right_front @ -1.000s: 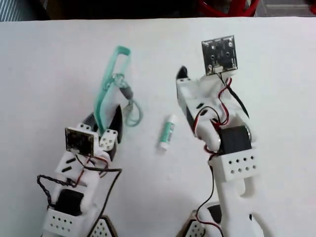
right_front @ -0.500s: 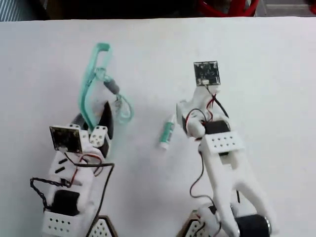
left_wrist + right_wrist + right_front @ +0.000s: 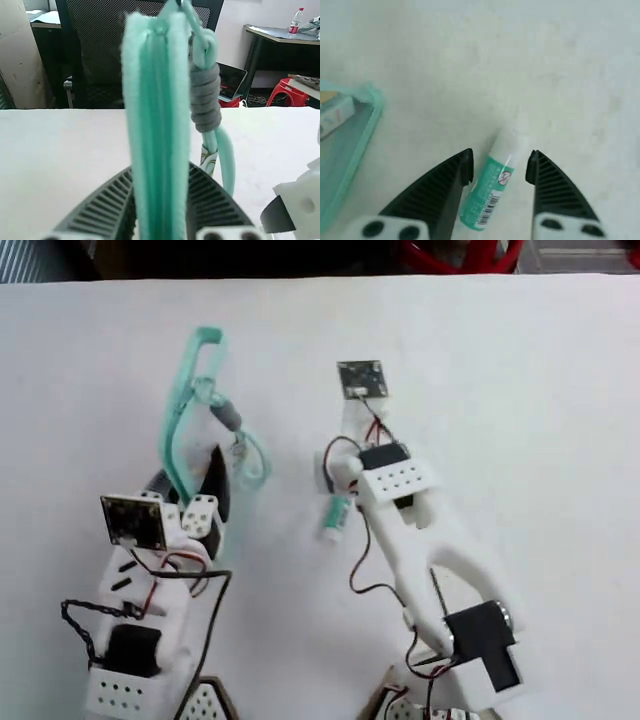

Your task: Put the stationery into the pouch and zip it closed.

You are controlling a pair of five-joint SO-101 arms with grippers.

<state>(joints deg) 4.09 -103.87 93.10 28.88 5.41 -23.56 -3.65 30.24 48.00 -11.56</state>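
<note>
A teal pouch point(image 3: 190, 410) stands on edge, and my left gripper point(image 3: 192, 480) is shut on its near end. In the left wrist view the pouch's zipper edge point(image 3: 159, 110) runs up between the jaws of the left gripper point(image 3: 160, 174), with a grey-wrapped cord point(image 3: 205, 97) hanging beside it. A white and green glue stick point(image 3: 337, 515) lies on the table right of the pouch. My right gripper point(image 3: 497, 161) hangs open just over the glue stick point(image 3: 495, 192), one finger on each side, not touching it. The pouch's corner point(image 3: 350, 145) shows off to the side.
The white table point(image 3: 520, 370) has free room at the back and to the right. The right arm's body point(image 3: 430, 550) stretches from the front edge toward the glue stick. A chair and desks stand in the room behind the table.
My right arm has swung left and come down over the glue stick. The left gripper shifted the pouch slightly left a second ago, then kept still.
</note>
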